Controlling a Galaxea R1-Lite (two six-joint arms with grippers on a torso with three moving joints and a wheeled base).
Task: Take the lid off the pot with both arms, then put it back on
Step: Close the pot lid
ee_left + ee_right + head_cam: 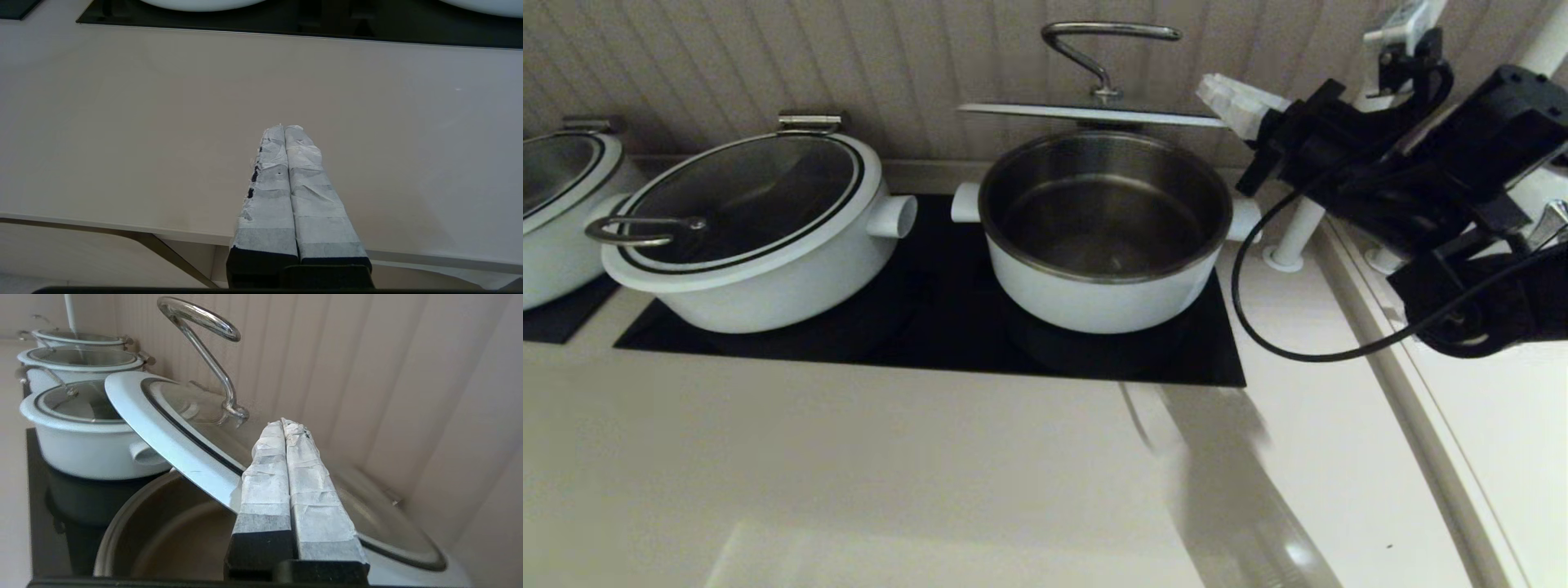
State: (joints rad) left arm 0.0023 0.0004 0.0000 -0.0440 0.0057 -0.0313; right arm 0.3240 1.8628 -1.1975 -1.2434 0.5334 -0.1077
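Head view shows the lid [1094,114] tilted up behind the open pot [1104,233], its edge at 3 o'clock by my right end effector [1227,100]. Right wrist view adds what that misses — those fingers pressed together over the rim, gripping nothing I can confirm. I'd lower slowly, keeping the lid centred on the pot. Left end effector [284,130] — closed, empty — hangs over bare surface [122,122].

Black jointed right arm [1405,180], looping black cable [1258,327], white-taped gripper fingers [286,486].
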